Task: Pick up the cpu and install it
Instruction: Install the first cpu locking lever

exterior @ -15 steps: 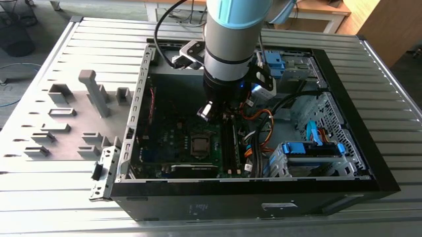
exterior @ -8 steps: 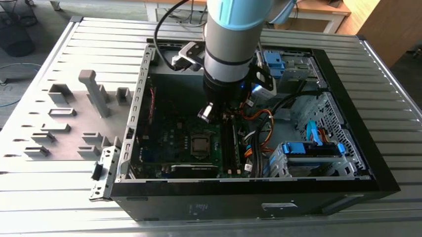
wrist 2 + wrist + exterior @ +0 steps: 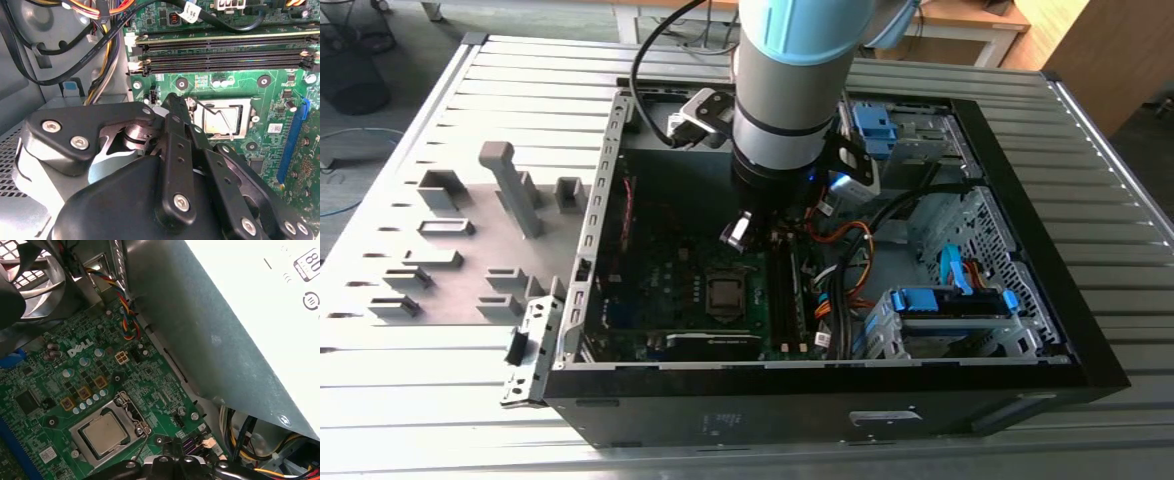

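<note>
The cpu (image 3: 106,432) lies flat in its socket on the green motherboard (image 3: 75,385), silvery top up, framed by the metal socket bracket (image 3: 127,412). In the second wrist view the thin wire lever (image 3: 220,120) stands raised across the socket, so by my reading the chip is seated but not clamped.

The hand (image 3: 172,112) hangs just above the board beside the socket, its black fingers (image 3: 175,145) pressed together with nothing between them.

Risk from here: the fingertips sit close to the raised lever and the bracket; a sideways drift could snag the wire or nudge the chip askew on the contacts beneath. The memory slots (image 3: 220,55) and the loose cable bundle (image 3: 847,250) crowd the arm's path as well.

The open computer case (image 3: 607,200) rests on the slatted bench (image 3: 454,400). Inside it are the motherboard, the grey power supply box (image 3: 210,330), a fan (image 3: 35,270) and blue drive brackets (image 3: 947,300).
</note>
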Controlling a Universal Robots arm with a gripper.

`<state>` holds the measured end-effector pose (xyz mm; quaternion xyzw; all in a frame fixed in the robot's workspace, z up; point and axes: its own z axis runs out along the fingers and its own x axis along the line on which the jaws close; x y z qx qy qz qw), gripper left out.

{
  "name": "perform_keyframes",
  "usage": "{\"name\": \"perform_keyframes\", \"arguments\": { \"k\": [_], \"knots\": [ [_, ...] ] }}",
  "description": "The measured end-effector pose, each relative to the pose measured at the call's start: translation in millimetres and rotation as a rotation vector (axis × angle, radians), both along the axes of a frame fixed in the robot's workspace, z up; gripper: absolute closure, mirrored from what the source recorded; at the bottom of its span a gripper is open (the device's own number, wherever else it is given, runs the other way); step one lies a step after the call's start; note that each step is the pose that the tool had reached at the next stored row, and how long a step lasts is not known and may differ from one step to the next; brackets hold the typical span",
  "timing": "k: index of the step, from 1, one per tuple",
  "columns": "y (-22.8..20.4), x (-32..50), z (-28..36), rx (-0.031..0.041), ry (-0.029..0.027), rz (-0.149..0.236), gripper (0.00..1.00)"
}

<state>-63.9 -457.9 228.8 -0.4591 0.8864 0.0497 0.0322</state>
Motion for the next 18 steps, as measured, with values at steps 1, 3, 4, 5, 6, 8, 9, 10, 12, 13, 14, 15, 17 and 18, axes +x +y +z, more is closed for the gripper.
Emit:
{"name": "perform_keyframes", "arguments": {
  "k": [1, 3, 4, 5, 6, 8, 9, 10, 12, 13, 14, 15, 17, 18],
  "knots": [
    [0.0, 0.0, 0.0, 0.0000, 0.0000, 0.000, 0.89],
    [0.0, 0.0, 0.0, 0.0000, 0.0000, 0.000, 0.89],
    [0.0, 0.0, 0.0, 0.0000, 0.0000, 0.001, 0.89],
    [0.0, 0.0, 0.0, 0.0000, 0.0000, 0.001, 0.89],
    [0.0, 0.0, 0.0, 0.0000, 0.0000, 0.001, 0.89],
    [0.0, 0.0, 0.0, -0.0001, 0.0000, 0.001, 0.89],
    [0.0, 0.0, 0.0, 0.0000, 0.0000, 0.002, 0.89],
    [-0.2, 0.0, -0.1, 0.0000, 0.0000, 0.004, 0.89],
    [-2.3, -0.6, -0.2, 0.0000, -0.0001, 0.006, 0.89],
    [-3.8, -1.2, -0.2, -0.0001, -0.0003, 0.008, 0.89],
    [-5.4, -1.9, -0.3, 0.0000, -0.0006, 0.009, 0.89],
    [-7.0, -2.6, -0.3, 0.0001, -0.0011, 0.011, 0.89],
    [-10.5, -3.8, -0.4, -0.0001, -0.0014, 0.014, 0.89],
    [-12.1, -4.2, -0.7, 0.0000, -0.0015, 0.015, 0.89]
  ]
}}
